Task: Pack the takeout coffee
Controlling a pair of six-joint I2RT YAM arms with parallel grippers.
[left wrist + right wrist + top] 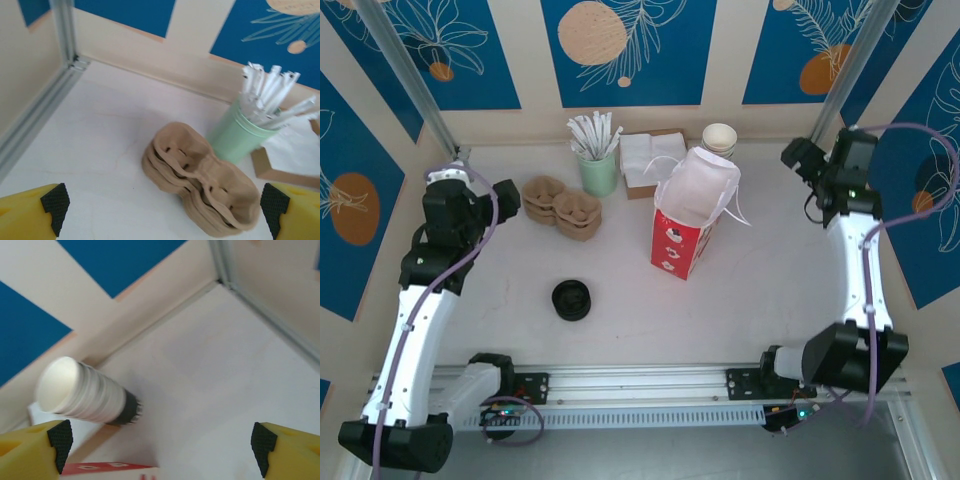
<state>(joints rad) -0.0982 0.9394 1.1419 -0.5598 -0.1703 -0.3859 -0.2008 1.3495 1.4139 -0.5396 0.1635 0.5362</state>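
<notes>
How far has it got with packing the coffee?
Nothing looks packed yet. The takeout coffee stands lidded on the table, outside the red bag. Nothing in hand: left gripper and right gripper are open and empty. Left: grasp the cup, place it in the bag.

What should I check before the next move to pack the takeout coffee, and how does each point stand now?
1. Is the left gripper open? Ok: jaws wide apart, nothing held.
2. Is the right gripper open? Ok: nothing held either.
3. Does the takeout coffee stand upright with its lid on? Ok: it stands alone on the table.
4. Is the red bag open? Ok: its mouth faces up.
5. Is there room inside the bag? Cannot tell: white paper covers the mouth.
6. Is the way from coffee to bag free? Ok: nothing stands between them.
</notes>
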